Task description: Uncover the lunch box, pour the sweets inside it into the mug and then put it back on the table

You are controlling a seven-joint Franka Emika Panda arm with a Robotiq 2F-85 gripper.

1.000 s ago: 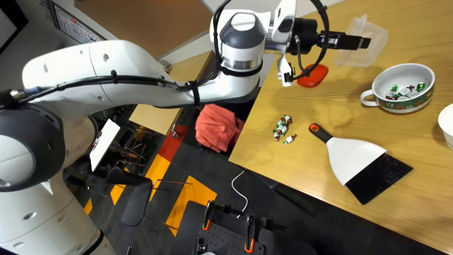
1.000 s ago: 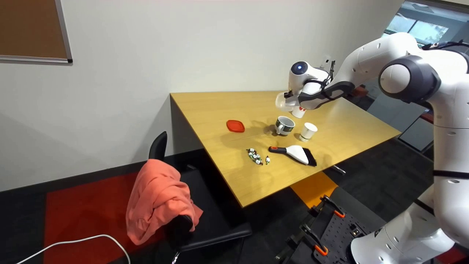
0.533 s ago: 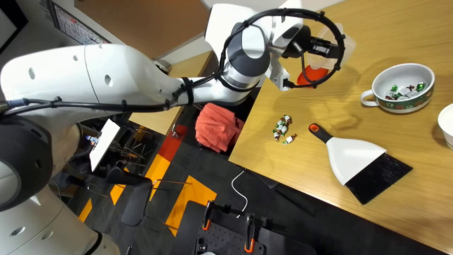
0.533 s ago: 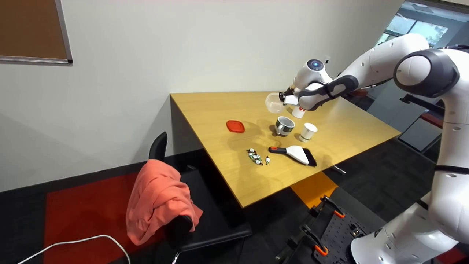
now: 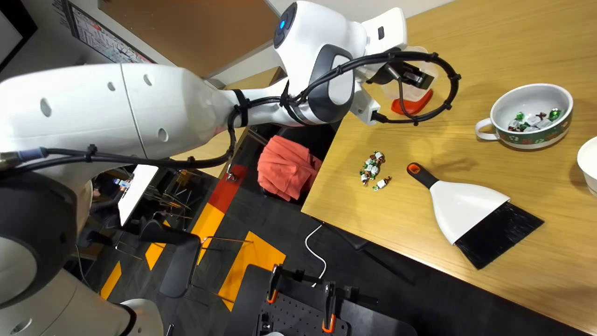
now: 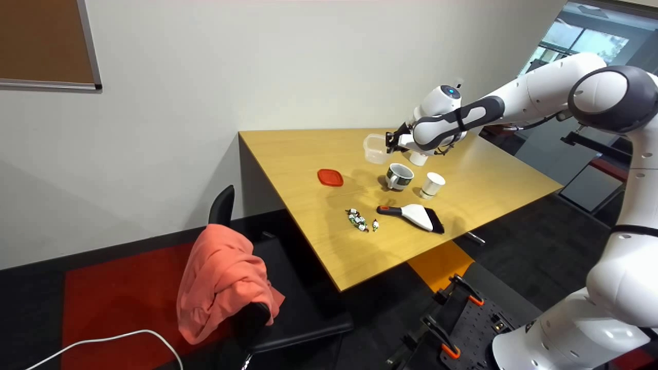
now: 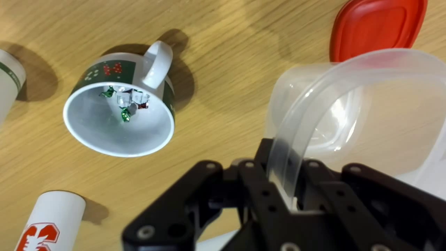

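Closer to its red lid (image 7: 378, 28) than 1 second ago in both exterior views, the clear lunch box (image 6: 376, 149) is carried uncovered in my jaws, which are clamped narrow on the top of its wall. Its base is clear of the wooden tabletop (image 5: 466, 154). Lying flat on that surface, the lid is apart from the box in an exterior view, though the 2 overlap in my wrist view. Nearby, the mug (image 7: 118, 134), white with a green patterned band, stands upright with wrapped sweets (image 7: 130, 99) in green, white and brown gathered inside. More lie in a loose cluster (image 5: 371, 167) toward a corner of the tabletop, 1 lone sweet (image 5: 382, 183) just beside them. Flat on the wood, between that cluster and the mug's side of the scene, rests a black-bristled brush (image 5: 468, 207). Near the mug stand 2 white cups, a green-banded cup (image 6: 432, 184) and a cup with a red emblem (image 7: 55, 214). Off the tabletop, a coral cloth (image 6: 226, 280) sits bunched.
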